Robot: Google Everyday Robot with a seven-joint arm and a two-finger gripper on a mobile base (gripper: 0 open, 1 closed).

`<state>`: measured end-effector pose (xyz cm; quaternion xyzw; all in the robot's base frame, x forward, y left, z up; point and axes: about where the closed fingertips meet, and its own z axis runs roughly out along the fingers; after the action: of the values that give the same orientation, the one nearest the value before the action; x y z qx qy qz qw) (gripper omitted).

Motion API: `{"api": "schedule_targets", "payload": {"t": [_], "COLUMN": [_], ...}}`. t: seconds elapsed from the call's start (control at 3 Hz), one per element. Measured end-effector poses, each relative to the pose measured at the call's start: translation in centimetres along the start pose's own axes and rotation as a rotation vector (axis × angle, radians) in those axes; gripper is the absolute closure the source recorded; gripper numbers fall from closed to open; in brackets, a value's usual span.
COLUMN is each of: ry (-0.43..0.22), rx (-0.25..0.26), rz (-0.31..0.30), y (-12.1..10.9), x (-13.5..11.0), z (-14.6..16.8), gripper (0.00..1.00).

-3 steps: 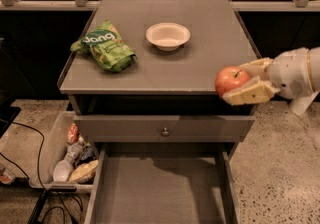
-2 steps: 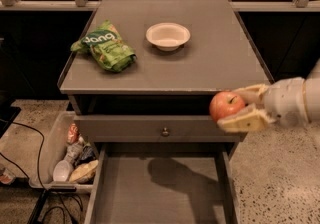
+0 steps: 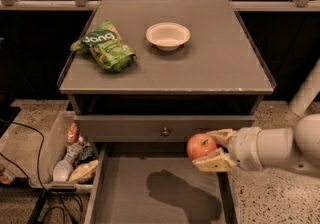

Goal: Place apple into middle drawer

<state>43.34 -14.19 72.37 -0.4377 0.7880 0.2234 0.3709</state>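
Note:
The red-orange apple (image 3: 200,145) is held between the two pale fingers of my gripper (image 3: 210,150), which reaches in from the right on a white arm. The gripper is shut on the apple and holds it in the air above the right part of the open middle drawer (image 3: 130,188), just below the closed drawer front with the round knob (image 3: 165,131). The drawer floor is bare grey, with the arm's shadow on it.
A green chip bag (image 3: 105,45) and a white bowl (image 3: 168,35) lie on the cabinet top (image 3: 225,63). A bin (image 3: 55,143) with several packaged items stands on the floor at the left, with cables beside it. A white post (image 3: 307,93) stands at the right.
My gripper has carried the apple down and to the left, from beside the cabinet top's right edge to above the open drawer.

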Motion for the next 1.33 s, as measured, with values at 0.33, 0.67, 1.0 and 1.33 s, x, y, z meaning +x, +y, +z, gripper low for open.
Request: {"api": "schedule_targets", "payload": {"t": [0.33, 0.67, 1.0, 1.33], "ry": [0.022, 0.023, 0.050, 0.060], "rx": [0.046, 0.043, 0.051, 0.072], "rz": [0.047, 0.047, 0.123, 0.226], "y": [-0.5, -0.4, -0.7, -1.0], "x": [3.4, 3.4, 5.7, 10.6], "z": [4.5, 4.5, 7.4, 12.8], "gripper": [1.00, 1.00, 1.00, 1.00]}}
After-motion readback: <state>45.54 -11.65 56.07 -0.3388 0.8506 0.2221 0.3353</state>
